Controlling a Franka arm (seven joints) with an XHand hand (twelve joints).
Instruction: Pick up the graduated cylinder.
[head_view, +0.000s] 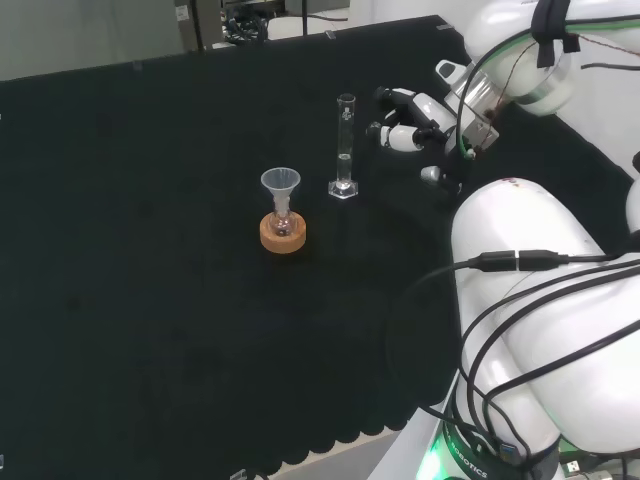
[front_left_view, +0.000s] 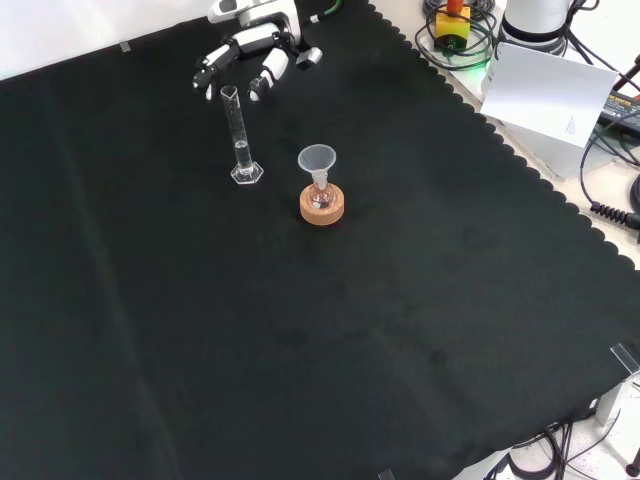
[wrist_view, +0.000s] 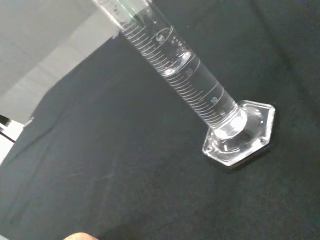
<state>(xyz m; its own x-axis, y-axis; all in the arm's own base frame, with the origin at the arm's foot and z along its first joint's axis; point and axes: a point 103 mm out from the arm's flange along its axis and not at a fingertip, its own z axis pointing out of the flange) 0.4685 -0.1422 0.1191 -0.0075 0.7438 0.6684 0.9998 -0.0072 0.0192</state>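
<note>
clear graduated cylinder (head_view: 345, 145), tan cork ring (head_view: 282, 234), black cloth (head_view: 150, 250)

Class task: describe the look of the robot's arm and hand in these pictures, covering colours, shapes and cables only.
The arm is made of big, rounded, glossy white links. Black cables run along the lower link, and a green light glows at its base. The hand is white with black parts, and its fingers are white segments with black between them. Thin wires show at the wrist.
</note>
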